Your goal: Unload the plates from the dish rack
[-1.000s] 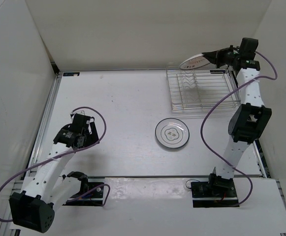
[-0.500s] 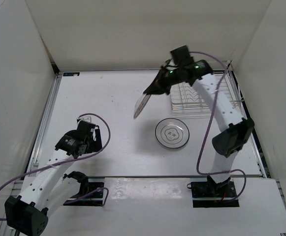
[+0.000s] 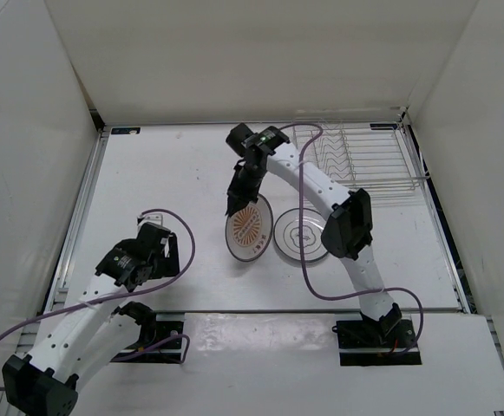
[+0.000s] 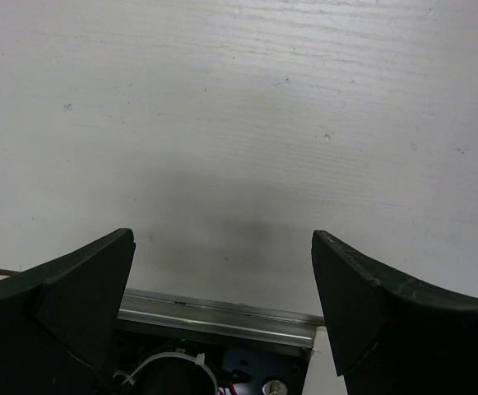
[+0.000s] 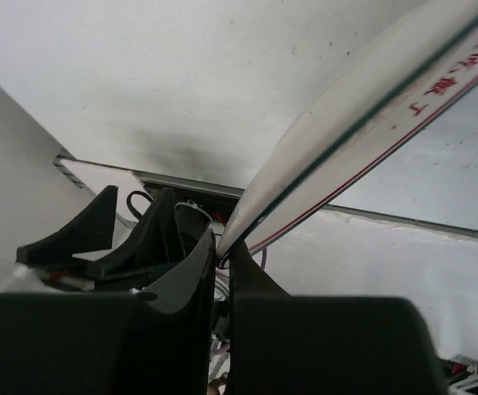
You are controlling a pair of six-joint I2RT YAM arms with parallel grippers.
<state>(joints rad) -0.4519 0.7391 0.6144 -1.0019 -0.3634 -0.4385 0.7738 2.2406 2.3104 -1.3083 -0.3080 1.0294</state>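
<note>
Right gripper point(image 5: 222, 262): fingers point(image 5: 181, 284) pinched together on the rim of the orange plate point(image 3: 250, 229), with the thin edge running between them in the wrist view. The gripper held it from the upper rim. The plate hung tilted, sunburst face showing to the top camera, low over the table point(image 3: 165, 173) near its middle. Could not tell whether its lower edge touched the surface.

Its right edge lay just beside, or over, the left rim of the white plate point(image 3: 308, 236), which sat flat on the table. Contact between the two could not be told.

The rack point(image 3: 369, 160) stood at the far right corner, well apart from both plates, with the right arm arching from its base past it.

Left gripper point(image 4: 222, 247): fingers wide apart, nothing between them, hovering over bare table at the near left.
</note>
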